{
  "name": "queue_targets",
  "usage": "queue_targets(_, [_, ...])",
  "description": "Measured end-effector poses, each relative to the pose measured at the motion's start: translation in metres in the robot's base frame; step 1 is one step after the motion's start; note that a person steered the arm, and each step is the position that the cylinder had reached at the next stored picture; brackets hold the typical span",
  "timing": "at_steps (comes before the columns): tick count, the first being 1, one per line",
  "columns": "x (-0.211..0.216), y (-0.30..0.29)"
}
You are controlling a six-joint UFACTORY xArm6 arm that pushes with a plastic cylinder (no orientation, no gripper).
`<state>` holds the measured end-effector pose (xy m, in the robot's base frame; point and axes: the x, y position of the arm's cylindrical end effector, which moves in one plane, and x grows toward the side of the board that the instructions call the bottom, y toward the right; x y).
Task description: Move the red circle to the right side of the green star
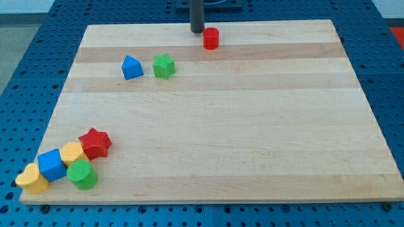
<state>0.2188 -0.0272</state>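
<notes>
The red circle (211, 38) is a short red cylinder near the board's top edge, a little right of the middle. The green star (164, 65) lies lower and to the view's left of it, with a blue block (132, 67) just to the star's left. My tip (197, 31) rests on the board just to the upper left of the red circle, close to it; I cannot tell whether they touch. The red circle is well apart from the green star.
A cluster sits at the board's bottom-left corner: a red star (95, 142), a yellow block (72, 153), a blue cube (51, 165), a green cylinder (82, 174) and a yellow block (32, 178). The wooden board (252, 126) lies on a blue pegboard table.
</notes>
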Motion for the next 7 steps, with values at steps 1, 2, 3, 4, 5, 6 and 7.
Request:
queue_targets(1, [0.001,0.022])
queue_targets(2, [0.002,0.054])
queue_targets(3, [0.002,0.061])
queue_targets(4, [0.006,0.061])
queue_targets(5, [0.014,0.060])
queue_targets(6, [0.036,0.060])
queue_targets(7, [0.044,0.059])
